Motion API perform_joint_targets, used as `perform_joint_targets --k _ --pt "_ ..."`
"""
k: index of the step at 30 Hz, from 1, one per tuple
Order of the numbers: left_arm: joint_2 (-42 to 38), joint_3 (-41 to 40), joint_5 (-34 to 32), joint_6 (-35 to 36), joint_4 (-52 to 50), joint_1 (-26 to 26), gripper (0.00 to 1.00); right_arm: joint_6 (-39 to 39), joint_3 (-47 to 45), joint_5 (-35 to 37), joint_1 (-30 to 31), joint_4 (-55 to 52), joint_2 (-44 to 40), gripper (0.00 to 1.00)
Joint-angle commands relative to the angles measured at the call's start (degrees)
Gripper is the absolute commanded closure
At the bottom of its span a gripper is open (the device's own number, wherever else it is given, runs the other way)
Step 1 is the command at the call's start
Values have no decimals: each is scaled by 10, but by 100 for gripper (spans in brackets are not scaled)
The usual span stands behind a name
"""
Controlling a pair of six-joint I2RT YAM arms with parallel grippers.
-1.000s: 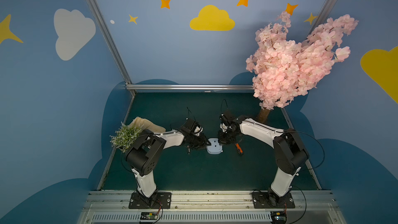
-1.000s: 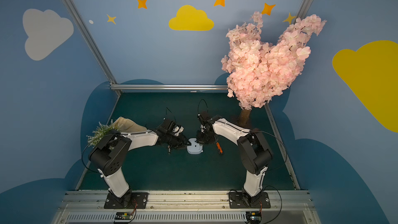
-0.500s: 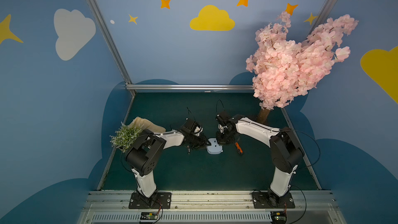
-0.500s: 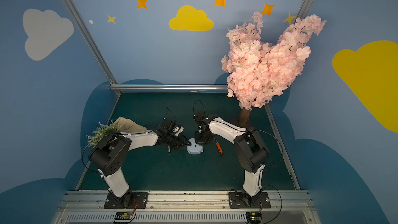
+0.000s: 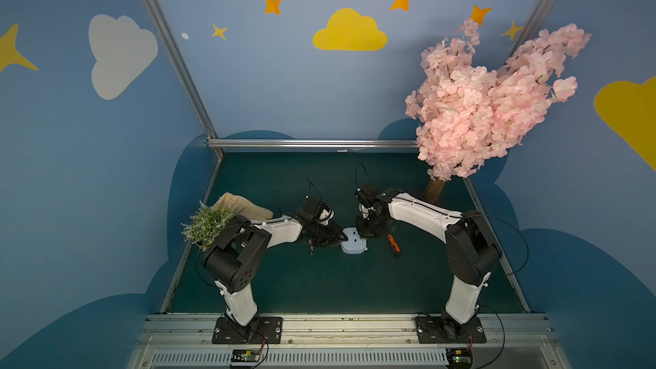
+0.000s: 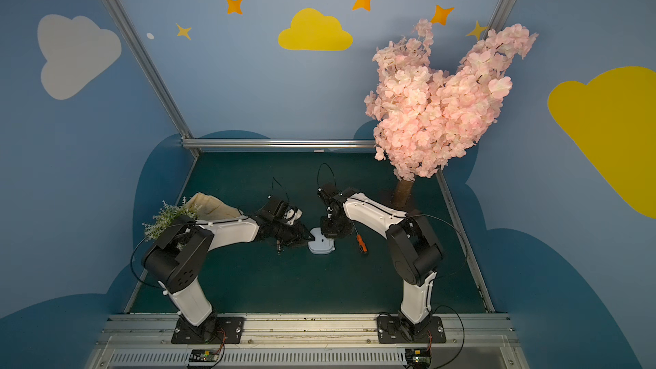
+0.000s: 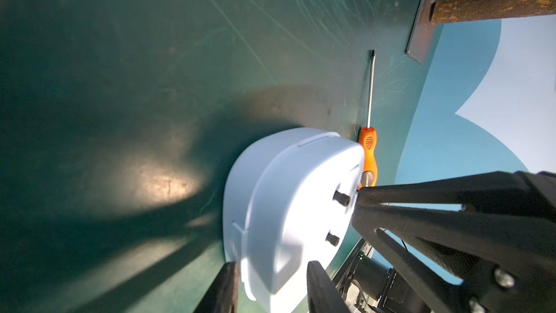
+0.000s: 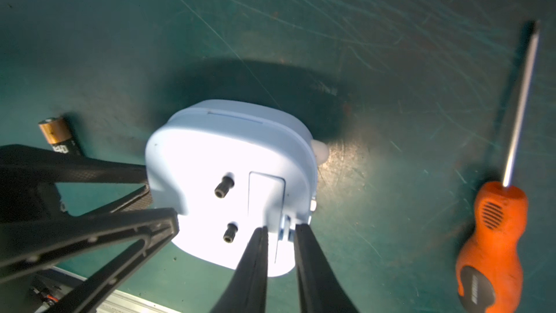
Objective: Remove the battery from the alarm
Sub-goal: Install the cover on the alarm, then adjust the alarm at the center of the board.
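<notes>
narrowly parted at the right gripper [image 8: 280,230], astride the cover tab on the alarm [image 8: 228,158], lower centre; clamped on the alarm's left edge at the left gripper [image 8: 162,204]. lying free on the counter [image 8: 391,85], far left: the battery [image 8: 58,135]. probably best to back straight off, nudging neither

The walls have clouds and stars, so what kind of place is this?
Likely a robot test booth dressed up as a sky: two robot arms bolted to a metal rail, with painted clouds and a fake blossom tree.
</notes>
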Motion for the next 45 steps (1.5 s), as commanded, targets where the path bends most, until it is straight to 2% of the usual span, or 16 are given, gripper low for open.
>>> perform_joint_targets --k 1,22,31,34,35,39,41,45 --pt "-18 -6 7 4 0 0 60 -7 12 -1 -2 -14 -21 76" --pt "-29 -8 6 2 -3 3 59 -11 -27 54 1 -9 28 79" --pt "-60 20 5 8 -33 15 59 -20 -2 34 3 -15 -49 77" --pt "-67 44 1 20 -56 26 55 -34 -16 22 0 -2 -76 76" --pt "-66 53 1 24 -62 30 53 -44 -32 12 -1 15 -91 73" --pt "-31 105 14 42 -85 37 46 -91 -126 -22 3 100 -157 46" --pt "-3 132 28 47 -86 39 43 -108 -161 -22 4 128 -181 36" --pt "65 190 57 50 -74 40 40 -162 -200 -33 21 158 -210 32"
